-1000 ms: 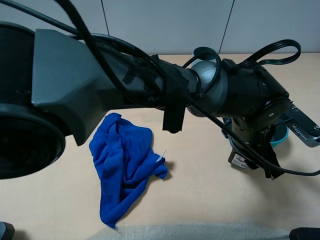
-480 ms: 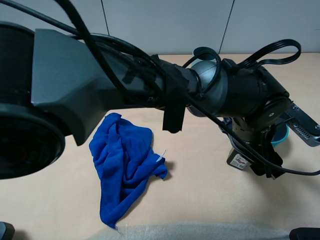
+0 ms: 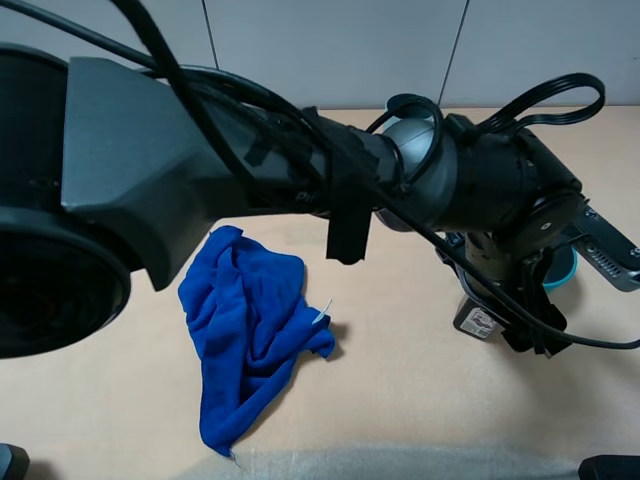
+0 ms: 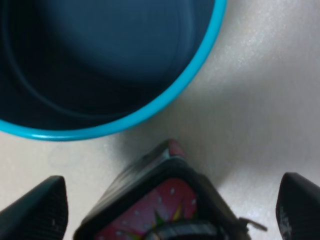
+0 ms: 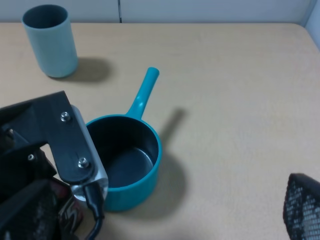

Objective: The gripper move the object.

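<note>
Two fingers (image 4: pixel 37 212) spread either side of the pack (image 4: pixel 160 205); no pinch yet.
High view: the left gripper (image 3: pixel 500 328) reaches across to the right part of the bench (image 3: pixel 400 400). It hangs over the pack, which sits just beside the teal pan (image 3: pixel 562 272). The blue cloth (image 3: pixel 250 330) lies well apart. Left wrist view: a gap shows on both sides of the pack, its pink-red top faces the camera, and the pan rim is near. Right wrist view: only one finger of the right gripper (image 5: pixel 301 207) shows, so I cannot tell its state. The grey-blue cup (image 5: pixel 50 40) stands far off. Judgement: the pack looks light, fairly stiff and easily tipped; pinch its flat sides gently.
</note>
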Controlling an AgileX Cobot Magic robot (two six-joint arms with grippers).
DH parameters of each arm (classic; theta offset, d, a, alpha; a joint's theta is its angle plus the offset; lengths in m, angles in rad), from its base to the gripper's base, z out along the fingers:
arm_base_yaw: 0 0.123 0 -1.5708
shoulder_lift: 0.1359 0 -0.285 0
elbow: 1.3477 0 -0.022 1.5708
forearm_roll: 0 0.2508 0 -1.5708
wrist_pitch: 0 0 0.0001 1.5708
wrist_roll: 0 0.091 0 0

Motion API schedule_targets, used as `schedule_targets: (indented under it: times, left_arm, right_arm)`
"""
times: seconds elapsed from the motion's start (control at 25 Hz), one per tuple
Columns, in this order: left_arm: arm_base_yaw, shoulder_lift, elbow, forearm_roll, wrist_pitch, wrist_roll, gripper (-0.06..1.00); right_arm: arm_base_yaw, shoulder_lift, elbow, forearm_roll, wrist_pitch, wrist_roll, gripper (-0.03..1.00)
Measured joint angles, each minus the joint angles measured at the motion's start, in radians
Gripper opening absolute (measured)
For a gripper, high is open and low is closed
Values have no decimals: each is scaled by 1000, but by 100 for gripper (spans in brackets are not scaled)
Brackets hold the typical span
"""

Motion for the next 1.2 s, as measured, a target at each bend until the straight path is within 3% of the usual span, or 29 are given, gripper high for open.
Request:
schedule_targets:
  times: [0.8,1.2]
  left_arm:
    - [0,-1,-322,-4,458,-1,97]
    - [42,-99,-332,-4,491,6,97]
  right_arm:
    - [0,0,0,0,0,0,69]
    - [0,0,0,0,-2,0,69]
